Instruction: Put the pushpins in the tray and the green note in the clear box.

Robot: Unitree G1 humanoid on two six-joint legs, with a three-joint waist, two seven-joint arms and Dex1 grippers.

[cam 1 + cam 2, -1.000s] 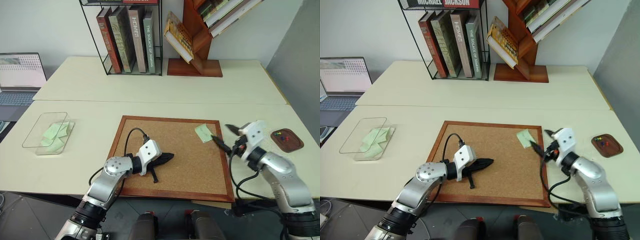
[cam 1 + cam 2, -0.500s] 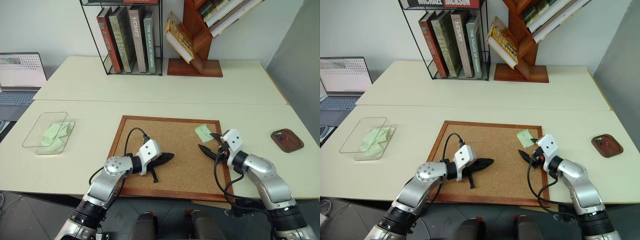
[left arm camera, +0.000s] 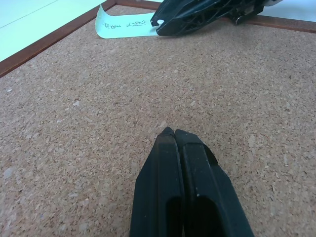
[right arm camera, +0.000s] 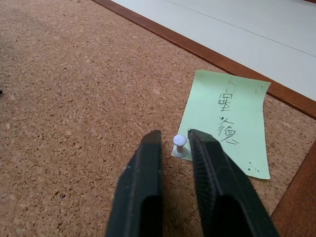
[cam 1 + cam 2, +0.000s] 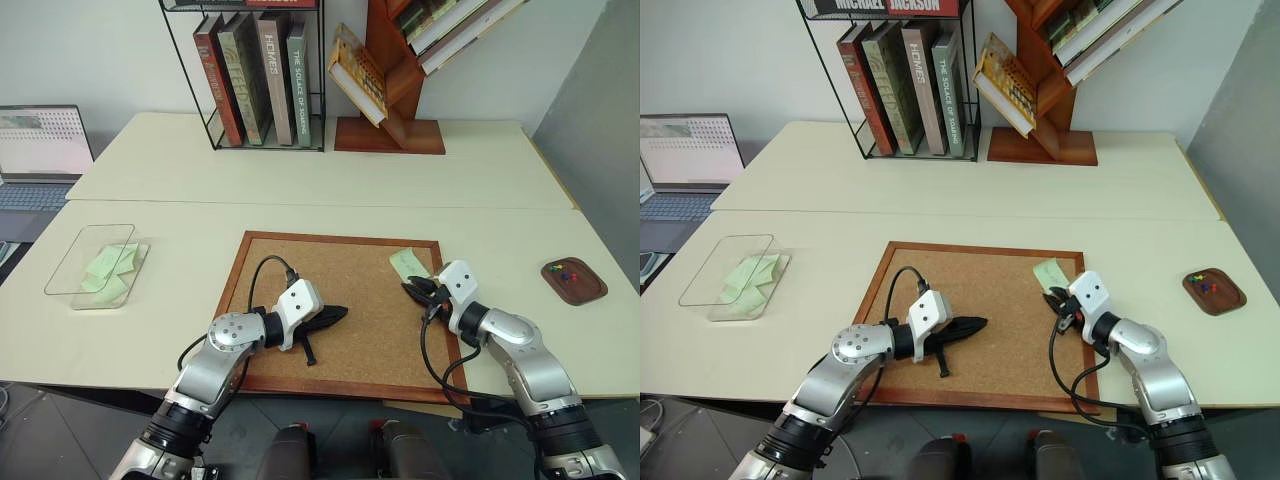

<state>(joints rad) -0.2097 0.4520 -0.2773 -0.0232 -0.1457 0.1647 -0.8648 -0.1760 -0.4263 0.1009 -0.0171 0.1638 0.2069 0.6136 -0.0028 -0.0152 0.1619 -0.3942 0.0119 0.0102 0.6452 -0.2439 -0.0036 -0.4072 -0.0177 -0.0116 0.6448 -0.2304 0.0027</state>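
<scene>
One pushpin (image 4: 179,140) between right gripper (image 4: 174,142) jaws, contact unclear | left gripper (image 3: 170,134) jaws pressed together

note (image 4: 224,122): pale green, dark handwriting | pushpin (image 4: 179,141): white | corkboard (image 4: 74,84): speckled tan

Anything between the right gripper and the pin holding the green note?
Nothing visible. The pale-headed pushpin stands in a corner of the green note, directly ahead of the right gripper, with its fingertips on either side of the pin.
</scene>
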